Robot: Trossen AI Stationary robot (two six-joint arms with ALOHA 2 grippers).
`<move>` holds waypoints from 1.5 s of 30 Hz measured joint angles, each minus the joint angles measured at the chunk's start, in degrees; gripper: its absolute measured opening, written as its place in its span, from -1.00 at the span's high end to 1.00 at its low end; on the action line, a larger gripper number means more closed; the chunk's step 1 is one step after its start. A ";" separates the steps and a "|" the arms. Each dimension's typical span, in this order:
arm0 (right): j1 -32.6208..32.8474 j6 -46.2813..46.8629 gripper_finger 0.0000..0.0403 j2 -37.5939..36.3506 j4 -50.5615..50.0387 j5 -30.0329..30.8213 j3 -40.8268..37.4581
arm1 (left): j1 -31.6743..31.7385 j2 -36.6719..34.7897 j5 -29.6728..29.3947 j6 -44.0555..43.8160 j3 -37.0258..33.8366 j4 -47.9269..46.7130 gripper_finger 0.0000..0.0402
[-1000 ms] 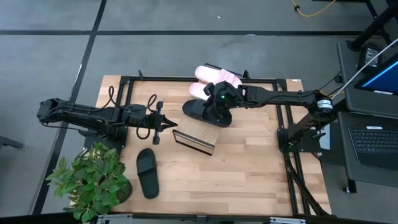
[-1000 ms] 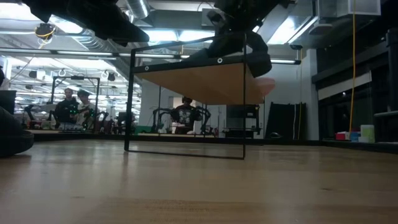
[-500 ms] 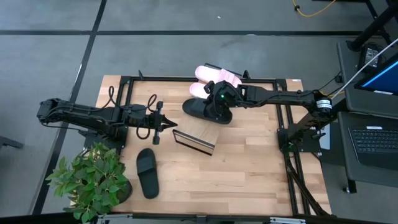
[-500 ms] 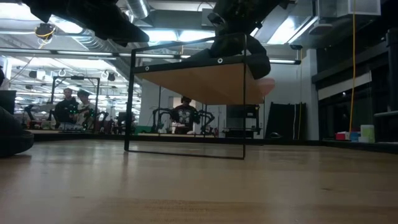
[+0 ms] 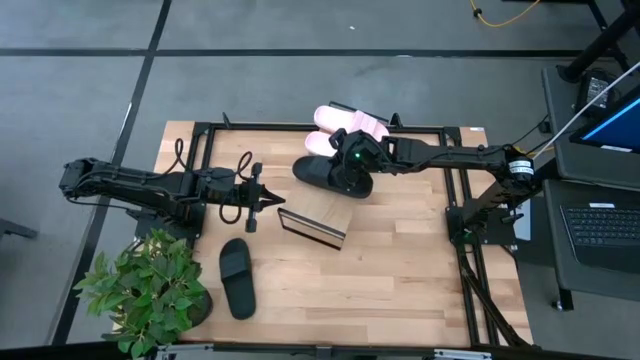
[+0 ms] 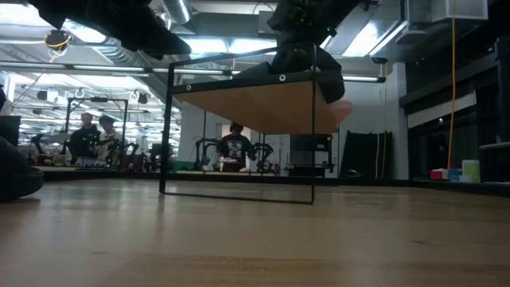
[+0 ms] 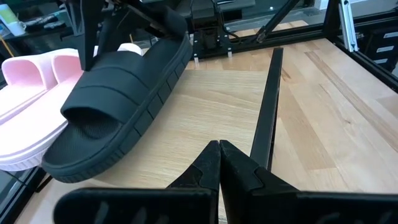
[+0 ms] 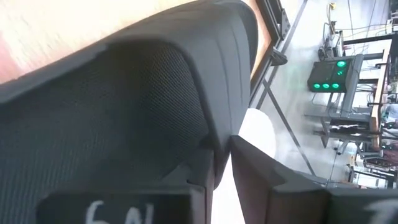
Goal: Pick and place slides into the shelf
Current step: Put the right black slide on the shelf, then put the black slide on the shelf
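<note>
My right gripper (image 5: pixel 350 166) (image 8: pixel 224 165) is over the upper part of the slanted wooden shelf (image 5: pixel 322 212) (image 6: pixel 263 104), shut on a black slide (image 5: pixel 328 176) (image 7: pixel 118 99). Two pale pink slides (image 5: pixel 342 126) (image 7: pixel 37 93) lie side by side just beyond it, toward the far edge. A second black slide (image 5: pixel 236 278) lies sole-down on the tabletop near the front left. My left gripper (image 5: pixel 274 203) (image 7: pixel 219 148) is shut and hovers level at the left end of the shelf's dark lower lip (image 7: pixel 267 118), touching nothing. My right gripper holds the black slide by the edge of its wide strap (image 8: pixel 221 134), coming from above. One finger (image 8: pixel 186 180) is under the strap against the mesh lining and the other (image 8: pixel 267 174) is outside. The slide sits tilted over the shelf's upper part; whether its sole touches the board I cannot tell.
A potted plant (image 5: pixel 150 295) stands at the table's near left corner. A black metal frame (image 5: pixel 455 160) runs around the tabletop. Bare wood lies near and right of the shelf. People and equipment show in the room behind (image 6: pixel 96 135).
My right gripper has carried the black slide a little toward the far edge, staying shut on it.
</note>
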 joint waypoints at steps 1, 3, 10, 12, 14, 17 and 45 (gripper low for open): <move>0.00 0.00 0.72 0.00 -0.17 0.00 0.01 | -0.02 -0.02 0.00 0.00 0.01 0.00 1.00; 0.00 0.02 0.72 0.00 -0.50 0.00 0.01 | -0.02 -0.01 0.00 0.00 0.01 0.01 1.00; 0.00 0.43 0.72 0.00 -0.78 0.11 0.01 | 0.00 0.00 0.00 0.00 0.02 0.01 1.00; 0.00 0.86 0.72 0.00 -1.00 0.17 0.00 | -0.01 0.00 0.00 0.00 0.01 0.00 1.00; 0.00 1.26 0.72 0.00 -1.24 0.17 -0.01 | -0.02 0.00 0.00 0.00 0.02 0.01 1.00; -0.02 1.46 0.72 0.00 -1.52 0.17 -0.01 | -0.01 -0.01 0.00 -0.01 0.01 0.00 1.00; 0.13 8.07 0.17 0.00 -2.76 0.71 -0.03 | -0.01 -0.01 0.00 -0.17 0.00 -0.30 1.00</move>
